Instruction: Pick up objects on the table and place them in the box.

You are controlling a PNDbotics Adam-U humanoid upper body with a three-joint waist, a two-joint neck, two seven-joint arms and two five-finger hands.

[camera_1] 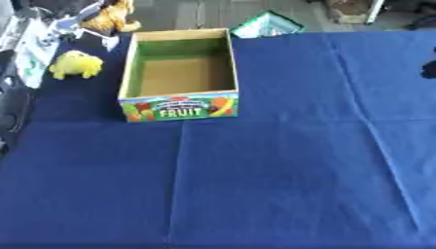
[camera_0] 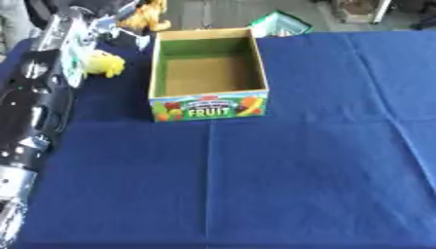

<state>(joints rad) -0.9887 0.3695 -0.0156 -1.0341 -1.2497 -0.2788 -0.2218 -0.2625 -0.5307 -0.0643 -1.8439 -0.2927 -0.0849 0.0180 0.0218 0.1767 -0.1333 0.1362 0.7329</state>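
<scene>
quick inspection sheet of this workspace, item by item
surface: table under a blue cloth, creased, bare across the near half.
job's things: open cardboard box marked FRUIT, upright, nothing seen inside; yellow soft toy on the cloth left of the box, apart from it; orange plush toy held up in the left hand; green-and-white packet behind the box's far right corner.
clutter: nothing seen.
hands: left arm reaches along the left edge, its hand holding up the orange toy, fingers not readable; right hand only a dark shape at the right edge.
cables: nothing seen.
surroundings: grey floor beyond the table.
</scene>
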